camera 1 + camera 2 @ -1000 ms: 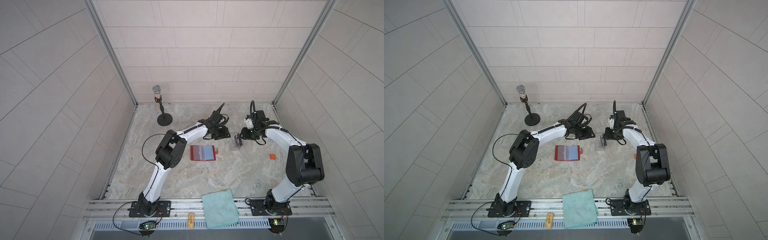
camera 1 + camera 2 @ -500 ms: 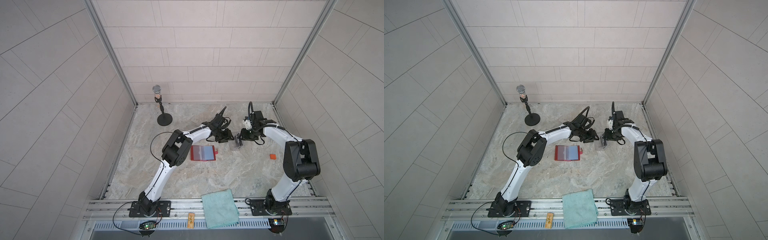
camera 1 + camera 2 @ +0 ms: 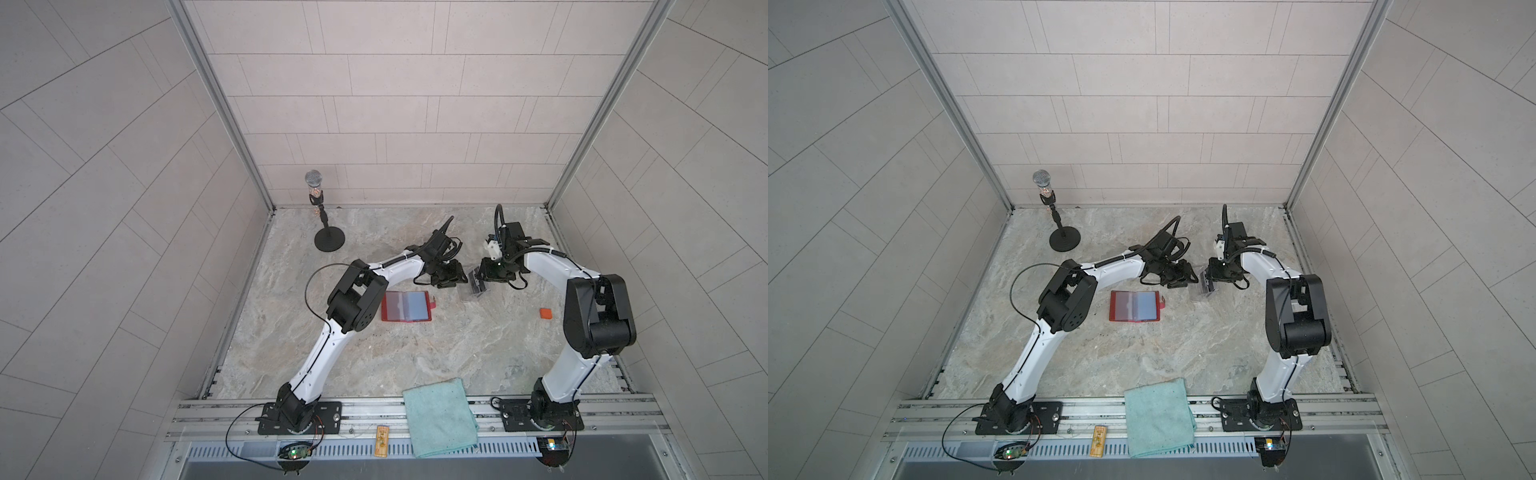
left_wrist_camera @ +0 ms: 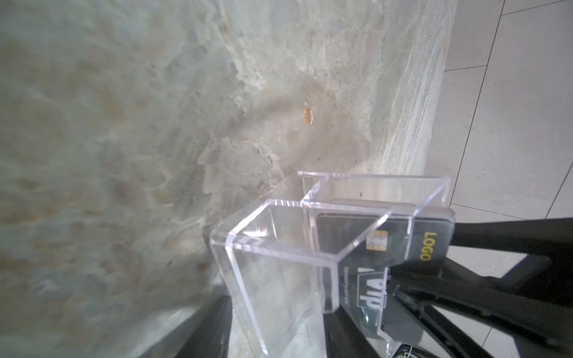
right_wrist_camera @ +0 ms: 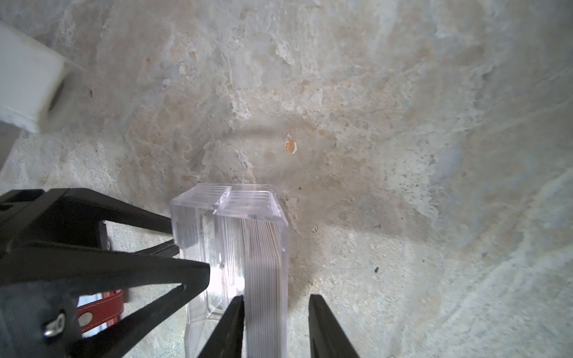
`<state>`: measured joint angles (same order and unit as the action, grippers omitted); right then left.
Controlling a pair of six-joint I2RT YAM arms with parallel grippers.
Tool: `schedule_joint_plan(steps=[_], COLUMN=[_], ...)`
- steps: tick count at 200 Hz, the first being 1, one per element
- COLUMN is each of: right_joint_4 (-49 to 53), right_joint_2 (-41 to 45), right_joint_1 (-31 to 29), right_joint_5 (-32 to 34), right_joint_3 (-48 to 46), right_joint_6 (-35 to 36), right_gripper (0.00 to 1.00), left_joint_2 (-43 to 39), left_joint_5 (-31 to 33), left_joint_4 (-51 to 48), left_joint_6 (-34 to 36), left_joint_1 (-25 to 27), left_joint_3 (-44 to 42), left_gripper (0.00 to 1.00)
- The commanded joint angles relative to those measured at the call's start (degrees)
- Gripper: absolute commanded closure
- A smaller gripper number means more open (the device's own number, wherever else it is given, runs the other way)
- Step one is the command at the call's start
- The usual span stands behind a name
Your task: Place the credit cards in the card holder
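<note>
Straddling the cards in the box, the right claw stands released. The left claw brackets the box's front; grip unclear. The holder lies open, left of the box.

Left gripper and right gripper crowd clear box; card holder lies unobstructed.

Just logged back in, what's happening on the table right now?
Both arms meet at the clear box that holds the cards. The left gripper brackets the box. The right gripper has its open jaws astride the card stack, not yet clamped. The red wallet lies open beside them.
</note>
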<state>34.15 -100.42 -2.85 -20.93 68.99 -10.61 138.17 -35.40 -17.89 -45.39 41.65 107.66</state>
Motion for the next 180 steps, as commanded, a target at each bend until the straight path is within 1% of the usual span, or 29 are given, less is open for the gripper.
schedule_joint_plan(steps=[1,77,113,180], right_joint_4=[1.8,3.5,4.0,5.7], right_joint_2=[-0.8,-1.3,-0.3,1.1], right_joint_1=[0.0,-1.6,-2.2,-3.2], right_joint_5=[2.3,6.5,7.2,9.1], right_joint_3=[1.1,2.1,2.6,4.0], right_joint_6=[1.3,2.0,2.3,2.7], right_gripper=[0.63,0.62,0.63,0.63], left_joint_2=[0.9,-0.1,-0.8,-2.1], left_joint_5=[2.1,5.5,6.8,7.9], left_joint_4=[-3.7,-6.2,-6.5,-5.7], left_joint_6=[1.4,3.1,3.5,3.5], left_joint_1=[0.3,0.3,0.3,0.1], left_joint_3=[1.3,-0.7,-1.9,-4.2], left_gripper=[0.49,0.52,0.55,0.56])
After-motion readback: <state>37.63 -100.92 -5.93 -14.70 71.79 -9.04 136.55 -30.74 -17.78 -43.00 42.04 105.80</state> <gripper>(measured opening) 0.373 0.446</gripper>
